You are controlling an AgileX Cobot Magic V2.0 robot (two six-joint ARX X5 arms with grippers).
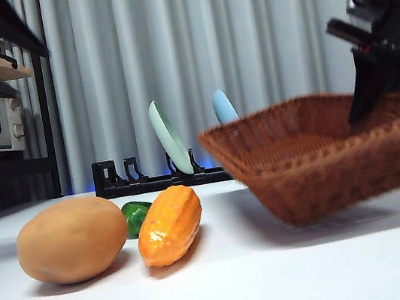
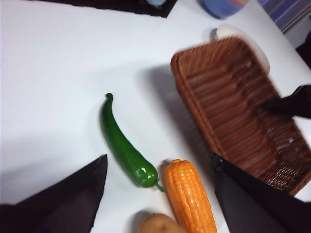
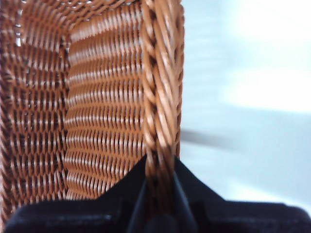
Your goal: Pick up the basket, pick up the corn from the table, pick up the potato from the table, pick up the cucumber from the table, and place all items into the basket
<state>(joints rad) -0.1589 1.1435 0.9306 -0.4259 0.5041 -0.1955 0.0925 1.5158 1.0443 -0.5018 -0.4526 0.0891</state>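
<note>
Clamping the braided rim, the right end effector (image 3: 160, 194) holds the basket (image 1: 322, 153) tilted off the desk (image 1: 243, 280); it is judged light and stiff. The left end effector (image 2: 158, 194) is spread wide above the slippery cucumber (image 2: 124, 145), with the corn (image 2: 189, 196) at 3 o'clock.

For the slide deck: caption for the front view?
Right gripper lifts tilted basket by rim; potato, cucumber, corn wait.

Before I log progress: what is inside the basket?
Nothing visible inside the basket: bare weave, with the right pincer clamped on its rim. Corn, potato and cucumber lie on the table.
</note>
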